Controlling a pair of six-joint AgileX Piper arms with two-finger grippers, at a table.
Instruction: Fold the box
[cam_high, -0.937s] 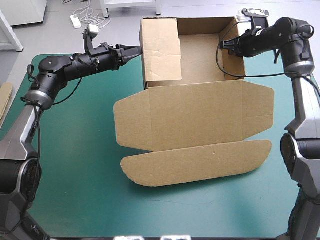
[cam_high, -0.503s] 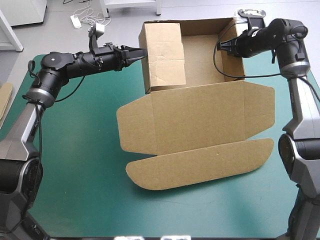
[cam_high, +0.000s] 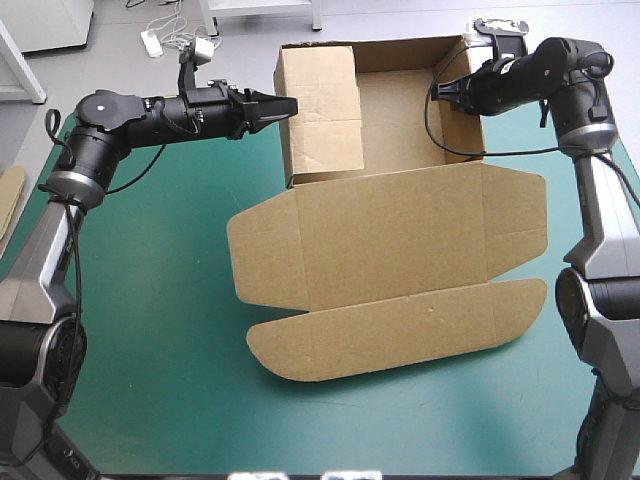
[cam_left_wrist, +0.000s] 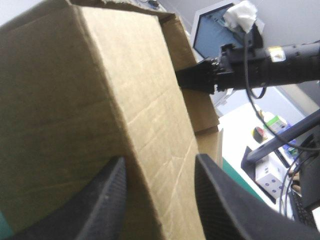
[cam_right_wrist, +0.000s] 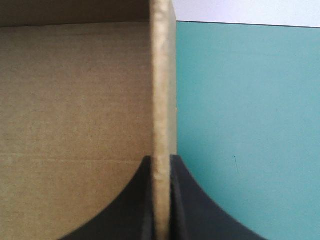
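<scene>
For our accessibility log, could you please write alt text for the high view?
A brown box sits half-folded on a teal-green table: walls raised at the far side, lid flat toward the near edge. The right gripper pinches the box's right wall; the left gripper is at its left wall.

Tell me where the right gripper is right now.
High view: the right gripper is at the table's far right, at the box's raised right wall; the right wrist view shows its jaws shut on that wall's edge.
</scene>
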